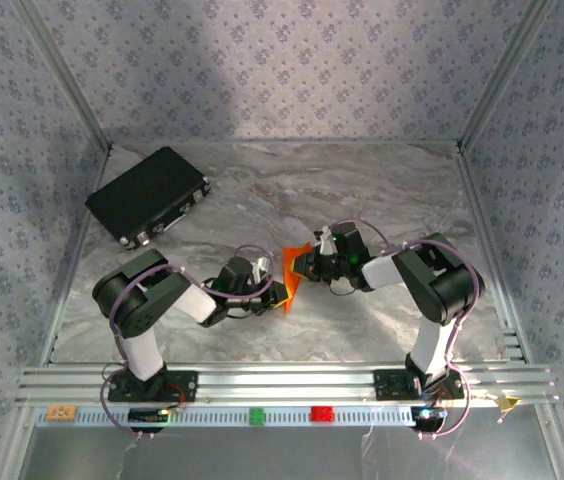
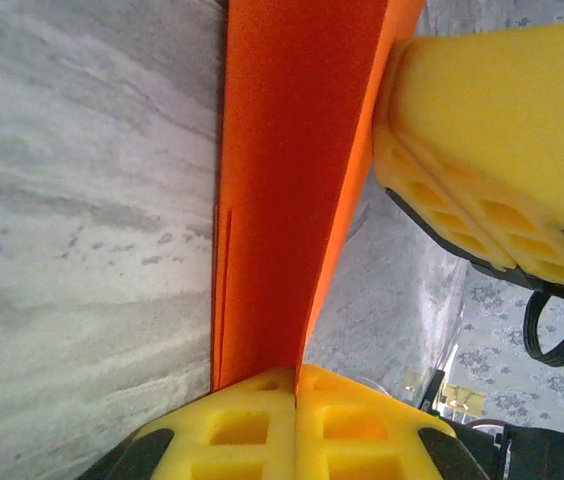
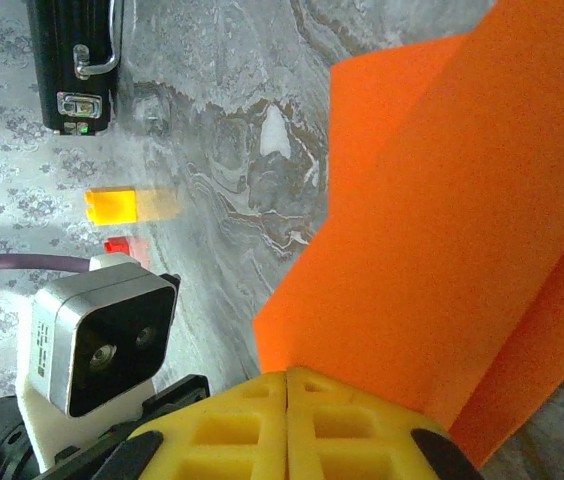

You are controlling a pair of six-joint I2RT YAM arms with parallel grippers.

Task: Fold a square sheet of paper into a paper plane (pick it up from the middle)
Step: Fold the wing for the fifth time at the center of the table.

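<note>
Mid-fold; the paper [image 1: 290, 274] is held between the arms near the table's [image 1: 382, 190] middle, left gripper [image 2: 295, 372] and right gripper [image 3: 287, 374] each clamped on it; next likely calls for pressing the crease flat.

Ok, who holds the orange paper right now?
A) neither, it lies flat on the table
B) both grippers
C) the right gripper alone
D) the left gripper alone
B: the left gripper and the right gripper each have their yellow pads shut on the orange paper.

L claw [image 2: 295, 382], R claw [image 3: 288, 385]: both closed
</note>
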